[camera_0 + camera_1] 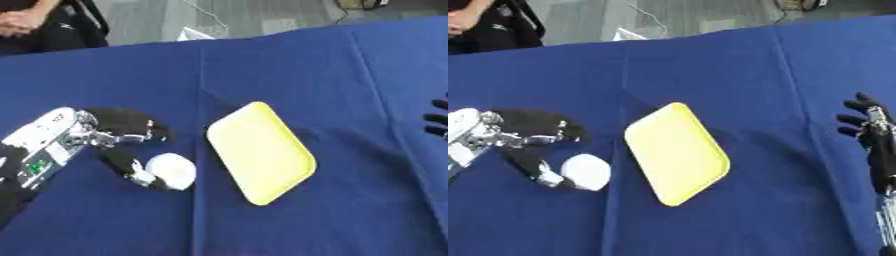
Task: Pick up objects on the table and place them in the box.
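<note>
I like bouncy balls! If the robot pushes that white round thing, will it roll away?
It might. The white round thing looks smooth and rounded, so a nudge could set it rolling across the blue cloth. The left hand has its thumb against it and fingers arched above, which should help stop it. It looks small, so it is probably light.

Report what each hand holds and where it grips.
The left hand touches the white round object at its left side with its thumb; whether it grips it cannot be told. The right hand holds nothing.
</note>
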